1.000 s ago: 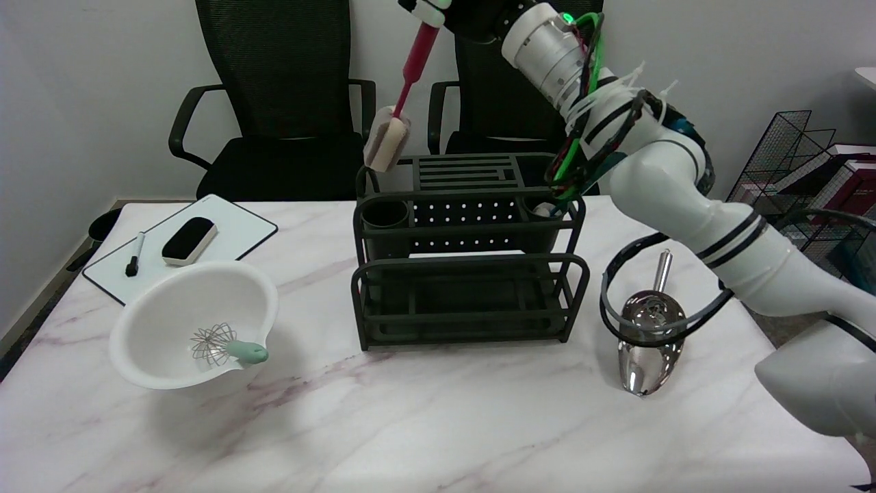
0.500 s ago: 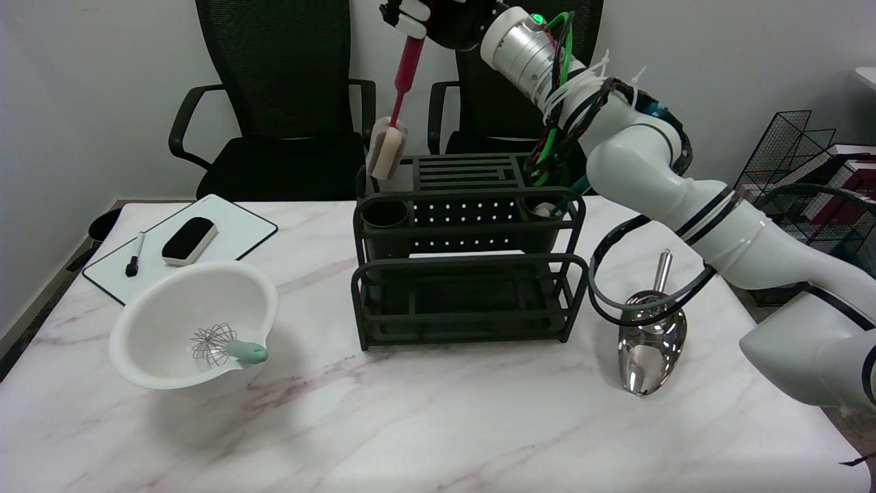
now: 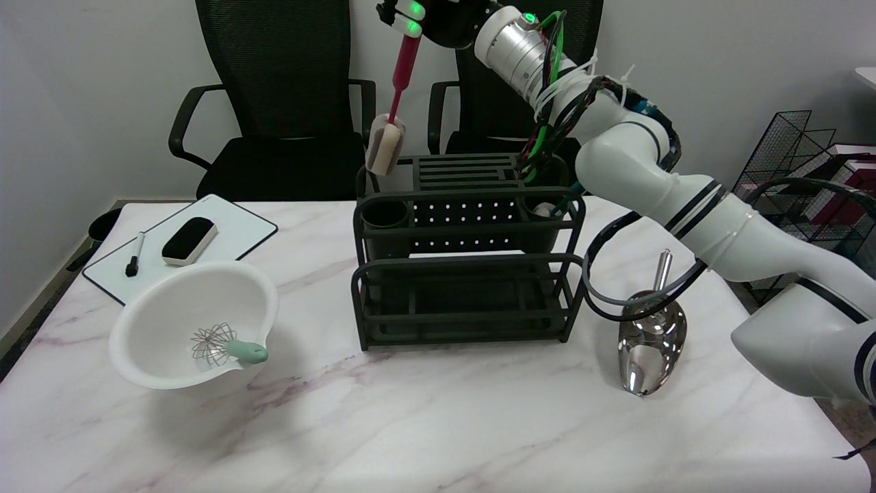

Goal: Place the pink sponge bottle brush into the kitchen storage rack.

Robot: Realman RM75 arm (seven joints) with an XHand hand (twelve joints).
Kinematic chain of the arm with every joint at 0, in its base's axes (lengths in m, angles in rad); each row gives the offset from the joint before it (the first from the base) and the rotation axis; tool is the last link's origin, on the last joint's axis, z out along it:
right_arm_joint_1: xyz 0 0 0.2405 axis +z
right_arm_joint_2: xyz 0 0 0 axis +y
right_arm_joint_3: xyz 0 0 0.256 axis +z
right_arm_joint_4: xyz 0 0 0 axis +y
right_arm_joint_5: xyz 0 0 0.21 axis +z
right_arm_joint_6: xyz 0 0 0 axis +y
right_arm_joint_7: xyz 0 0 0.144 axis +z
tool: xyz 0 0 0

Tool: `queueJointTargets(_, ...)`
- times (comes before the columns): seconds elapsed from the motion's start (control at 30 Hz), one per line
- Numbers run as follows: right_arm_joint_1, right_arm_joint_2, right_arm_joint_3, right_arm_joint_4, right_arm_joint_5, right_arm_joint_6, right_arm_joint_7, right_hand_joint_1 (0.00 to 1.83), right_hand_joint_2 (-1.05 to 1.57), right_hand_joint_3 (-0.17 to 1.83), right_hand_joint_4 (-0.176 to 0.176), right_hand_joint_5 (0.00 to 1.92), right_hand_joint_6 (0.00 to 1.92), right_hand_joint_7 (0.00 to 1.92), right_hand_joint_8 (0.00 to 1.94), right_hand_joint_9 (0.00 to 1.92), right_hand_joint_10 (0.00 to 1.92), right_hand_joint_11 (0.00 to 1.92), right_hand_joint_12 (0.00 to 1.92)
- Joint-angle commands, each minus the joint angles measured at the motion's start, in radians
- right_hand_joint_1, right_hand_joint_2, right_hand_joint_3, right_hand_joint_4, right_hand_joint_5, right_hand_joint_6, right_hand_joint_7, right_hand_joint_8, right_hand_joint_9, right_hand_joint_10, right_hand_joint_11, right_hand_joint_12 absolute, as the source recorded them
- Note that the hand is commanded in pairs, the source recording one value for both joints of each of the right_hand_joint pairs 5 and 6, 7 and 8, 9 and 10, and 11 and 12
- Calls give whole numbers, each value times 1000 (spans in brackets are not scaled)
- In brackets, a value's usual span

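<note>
Below the right hand [image 3: 428, 15], which grips the top of its handle at the picture's upper edge, hangs the pink bottle brush [image 3: 393, 89]. Its sponge head [image 3: 380, 150] points down, hovering above the back left corner of the dark storage rack [image 3: 469, 253] on the bench [image 3: 410, 418]. The brush's long axis runs nearly upright, tilted a little so the sponge sits further left than the hand. I judge this to be the carry-and-align step: the brush is over the rack but not yet in it. The next move likely calls for lining the sponge up over a compartment, perhaps the round cup [image 3: 384, 216] just beneath, then lowering straight down before letting go.
</note>
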Motion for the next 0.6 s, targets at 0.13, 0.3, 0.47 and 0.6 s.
queueJointTargets(0.13,26,-13,-13,-50,-78,50,0,1005,1571,328,0,1920,1920,1920,1920,1920,1920,1920,1920)
queueJointTargets(0.3,25,-13,-13,-63,-82,84,0,1005,1571,327,0,1920,1920,1920,1920,1920,1920,1920,1920)
queueJointTargets(0.47,21,-13,-17,-61,-82,93,2,1005,1571,328,0,1920,1920,1920,1920,1920,1920,1920,1920)
queueJointTargets(0.6,15,-13,-23,-56,-82,93,8,1004,1571,329,0,1920,1920,1920,1920,1920,1920,1920,1920)
